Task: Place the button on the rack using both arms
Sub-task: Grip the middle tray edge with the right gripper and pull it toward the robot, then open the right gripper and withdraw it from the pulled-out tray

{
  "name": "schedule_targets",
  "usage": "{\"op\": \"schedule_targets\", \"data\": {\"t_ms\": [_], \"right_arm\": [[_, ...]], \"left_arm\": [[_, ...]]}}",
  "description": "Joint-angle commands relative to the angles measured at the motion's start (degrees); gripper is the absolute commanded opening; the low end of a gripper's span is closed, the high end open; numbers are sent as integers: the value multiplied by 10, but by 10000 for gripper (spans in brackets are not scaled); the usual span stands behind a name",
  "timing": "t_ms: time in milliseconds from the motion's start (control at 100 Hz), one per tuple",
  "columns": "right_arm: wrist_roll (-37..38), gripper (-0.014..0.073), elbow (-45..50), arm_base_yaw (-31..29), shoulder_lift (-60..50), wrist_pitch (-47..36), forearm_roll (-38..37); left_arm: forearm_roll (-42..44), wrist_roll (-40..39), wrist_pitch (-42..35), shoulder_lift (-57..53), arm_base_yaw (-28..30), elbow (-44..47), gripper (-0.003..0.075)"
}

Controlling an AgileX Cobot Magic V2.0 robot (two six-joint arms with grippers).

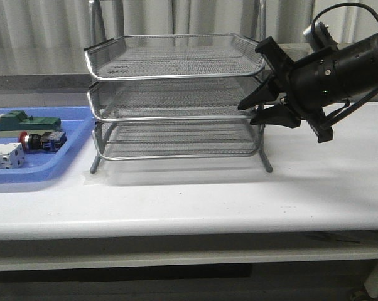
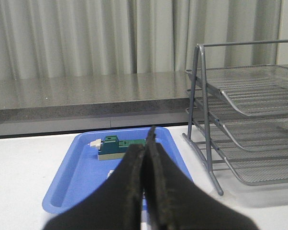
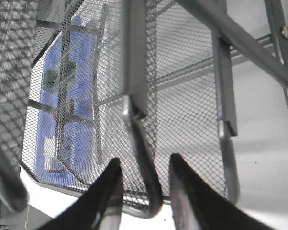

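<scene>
Red-capped button (image 1: 35, 140) sits in blue tray (image 1: 76, 135), 9 o'clock of rack (image 1: 176, 100). Right end effector (image 1: 255, 111) apart, straddling rack rim, about to close on it. Left end effector (image 2: 147, 143) together, empty.

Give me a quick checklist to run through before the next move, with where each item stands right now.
1. Button still lying in the blue tray, ungrasped: ok.
2. Left gripper open for the pick: not ok, fingers closed together short of the tray.
3. Right gripper open: ok, jaws apart.
4. Right gripper clear of the rack: not ok, its fingers straddle a rim at the rack's right end; the right wrist view shows the wire between them.
5. Rack tiers free to receive the button: ok, nothing visible in them.
6. Left gripper lined up over the button: not ok, still short of the tray.
</scene>
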Motion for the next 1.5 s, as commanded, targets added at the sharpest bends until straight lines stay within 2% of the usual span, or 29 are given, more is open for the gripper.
{"op": "schedule_targets", "data": {"t_ms": [0, 160, 260, 650, 1170, 1340, 1410, 1490], "right_arm": [[-6, 191, -18, 1, -25, 27, 43], [-6, -2, -17, 2, -25, 27, 43], [-6, -64, -13, 2, -25, 29, 43], [-27, -64, 72, 3, -29, 86, 35], [-123, -64, 276, 3, -139, 82, 43], [-127, -64, 298, 3, -161, 77, 43], [-131, -41, 298, 3, -167, 78, 43], [-137, 62, 298, 3, -178, 79, 43]], "left_arm": [[-1, -6, -44, -18, 1, 20, -20], [-1, -6, -44, -18, 1, 20, -20], [-1, -6, -44, -18, 1, 20, -20], [-1, -6, -44, -18, 1, 20, -20], [-1, -6, -44, -18, 1, 20, -20], [-1, -6, -44, -18, 1, 20, -20], [-1, -6, -44, -18, 1, 20, -20], [-1, -6, -44, -18, 1, 20, -20]]}}
